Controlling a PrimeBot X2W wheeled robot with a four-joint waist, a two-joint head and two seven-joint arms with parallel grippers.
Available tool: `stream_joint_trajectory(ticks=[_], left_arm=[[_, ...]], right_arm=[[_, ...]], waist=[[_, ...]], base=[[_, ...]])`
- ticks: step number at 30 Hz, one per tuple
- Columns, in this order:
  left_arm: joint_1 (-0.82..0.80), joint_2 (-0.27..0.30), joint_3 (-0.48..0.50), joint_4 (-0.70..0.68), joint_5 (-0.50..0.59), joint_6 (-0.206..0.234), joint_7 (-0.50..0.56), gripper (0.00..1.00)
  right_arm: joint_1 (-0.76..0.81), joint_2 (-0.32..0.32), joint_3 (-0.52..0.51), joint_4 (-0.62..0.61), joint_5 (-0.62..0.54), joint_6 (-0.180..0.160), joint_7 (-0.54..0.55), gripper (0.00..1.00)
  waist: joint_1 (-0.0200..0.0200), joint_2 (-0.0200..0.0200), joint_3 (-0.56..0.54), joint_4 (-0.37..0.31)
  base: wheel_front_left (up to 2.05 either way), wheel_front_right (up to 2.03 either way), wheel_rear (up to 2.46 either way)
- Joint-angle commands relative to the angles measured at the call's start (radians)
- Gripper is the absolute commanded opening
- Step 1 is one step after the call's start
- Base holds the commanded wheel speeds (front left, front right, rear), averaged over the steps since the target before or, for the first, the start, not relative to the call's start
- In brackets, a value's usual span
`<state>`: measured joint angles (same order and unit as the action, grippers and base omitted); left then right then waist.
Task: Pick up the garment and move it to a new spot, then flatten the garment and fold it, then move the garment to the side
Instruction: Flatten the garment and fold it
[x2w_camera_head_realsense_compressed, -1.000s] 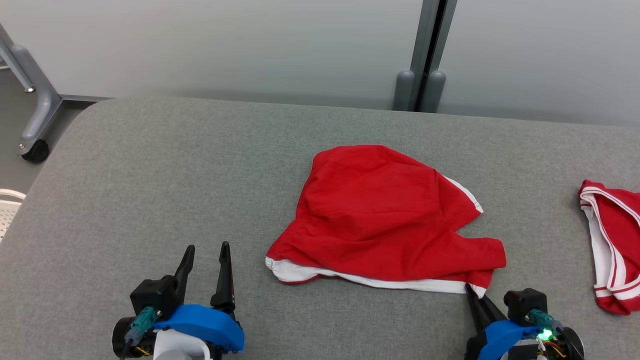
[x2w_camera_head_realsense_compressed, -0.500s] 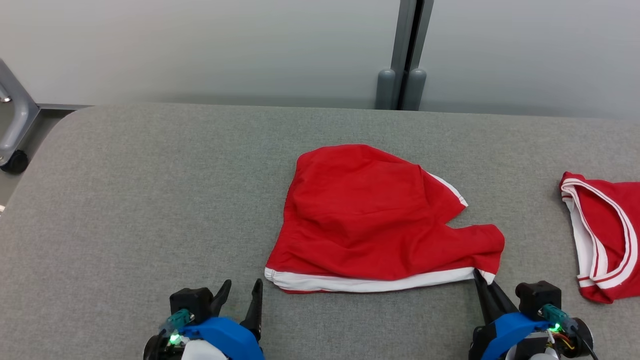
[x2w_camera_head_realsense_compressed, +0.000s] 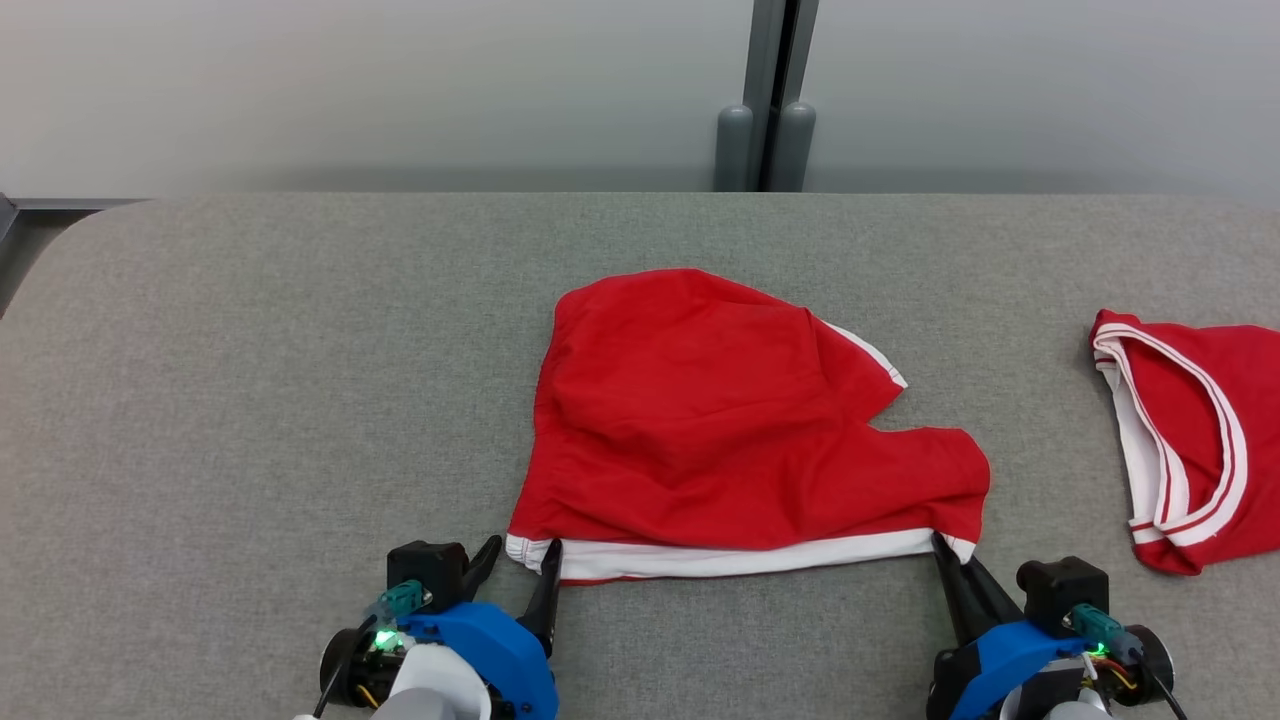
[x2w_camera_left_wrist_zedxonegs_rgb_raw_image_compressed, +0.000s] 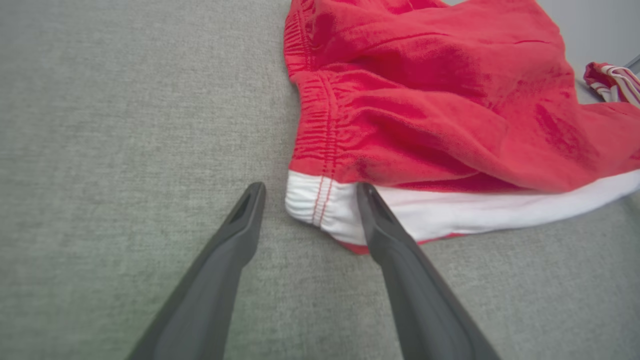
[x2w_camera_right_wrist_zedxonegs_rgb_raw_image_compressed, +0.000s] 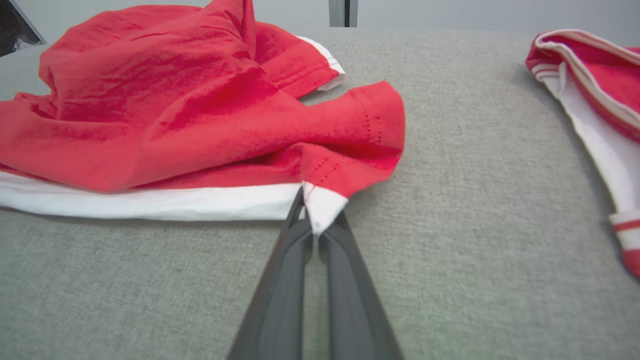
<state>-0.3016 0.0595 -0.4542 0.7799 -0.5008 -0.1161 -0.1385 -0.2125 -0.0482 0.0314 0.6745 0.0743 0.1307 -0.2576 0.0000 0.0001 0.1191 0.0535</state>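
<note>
Left corner lined up, right corner already pinched.

My left fingers (x2w_camera_head_realsense_compressed: 549, 570), spread wide, have closed in across the bare worktop (x2w_camera_head_realsense_compressed: 250, 400) and now straddle the white-banded left corner of the red garment (x2w_camera_head_realsense_compressed: 720, 420), which lies mid-worktop; nothing is gripped there yet. My right fingers (x2w_camera_head_realsense_compressed: 945, 560) stay clamped on the band's right corner. Once the left pair shuts, I judge I can lift and shift it. A red-and-white piece (x2w_camera_head_realsense_compressed: 1190, 420) lies well apart, far right.

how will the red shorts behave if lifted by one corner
Probably floppy: the red cloth shorts with white hem lie rumpled in folds. Likely light: the right pincer holds only a corner. Lifted there, the rest should hang.
</note>
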Motion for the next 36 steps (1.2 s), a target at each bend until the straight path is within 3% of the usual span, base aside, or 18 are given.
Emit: stream_joint_trajectory(ticks=[1, 3, 4, 6, 7, 15, 21, 27, 36], left_arm=[[-0.025, 0.000, -0.003, 0.011, 0.001, -0.008, -0.012, 1.00], [-0.036, -0.001, -0.016, 0.024, -0.003, -0.009, -0.024, 0.97], [-0.039, -0.001, -0.024, 0.029, -0.005, -0.009, -0.031, 0.49], [-0.042, -0.002, -0.037, 0.037, -0.004, -0.011, -0.041, 0.24], [-0.045, -0.002, -0.042, 0.039, -0.005, -0.012, -0.047, 0.00], [-0.036, 0.024, -0.056, 0.007, -0.003, -0.015, -0.103, 0.00], [-0.035, 0.065, -0.041, -0.092, 0.009, -0.010, -0.120, 0.00], [-0.046, 0.132, -0.004, -0.311, 0.034, 0.017, -0.125, 0.00], [-0.076, 0.272, 0.051, -0.763, 0.068, 0.061, -0.029, 0.00]], right_arm=[[-0.010, -0.005, 0.002, -0.005, 0.000, 0.000, 0.000, 0.00], [-0.012, -0.005, 0.000, -0.007, -0.001, 0.000, 0.000, 0.00], [-0.012, -0.004, -0.001, -0.008, -0.001, 0.000, 0.000, 0.00], [-0.015, -0.005, -0.004, -0.010, -0.001, 0.000, -0.001, 0.00], [-0.016, -0.005, -0.005, -0.011, 0.000, 0.000, -0.001, 0.00], [-0.017, -0.005, -0.023, -0.029, 0.013, 0.000, -0.004, 0.00], [-0.020, -0.005, -0.025, -0.104, 0.054, 0.000, -0.007, 0.00], [-0.016, -0.005, -0.061, -0.283, 0.006, 0.000, 0.009, 0.00], [0.004, -0.005, -0.081, -0.710, 0.016, 0.000, 0.113, 0.00]], waist=[[0.0000, -0.0001, 0.005, -0.004], [0.0000, -0.0001, 0.011, -0.009], [0.0000, -0.0001, 0.014, -0.010], [0.0000, -0.0001, 0.016, -0.012], [0.0000, -0.0001, 0.017, -0.013], [0.0000, -0.0001, -0.002, -0.011], [0.0000, -0.0001, -0.060, -0.010], [0.0000, -0.0001, -0.127, -0.018], [0.0000, -0.0001, -0.151, -0.039]], base=[[0.00, 0.00, 0.00], [0.00, 0.00, 0.00], [0.00, 0.00, 0.00], [0.00, 0.00, 0.00], [0.00, 0.00, 0.00], [0.00, 0.00, 0.00], [0.00, 0.00, 0.00], [0.00, 0.00, 0.00], [0.00, 0.00, 0.00]])
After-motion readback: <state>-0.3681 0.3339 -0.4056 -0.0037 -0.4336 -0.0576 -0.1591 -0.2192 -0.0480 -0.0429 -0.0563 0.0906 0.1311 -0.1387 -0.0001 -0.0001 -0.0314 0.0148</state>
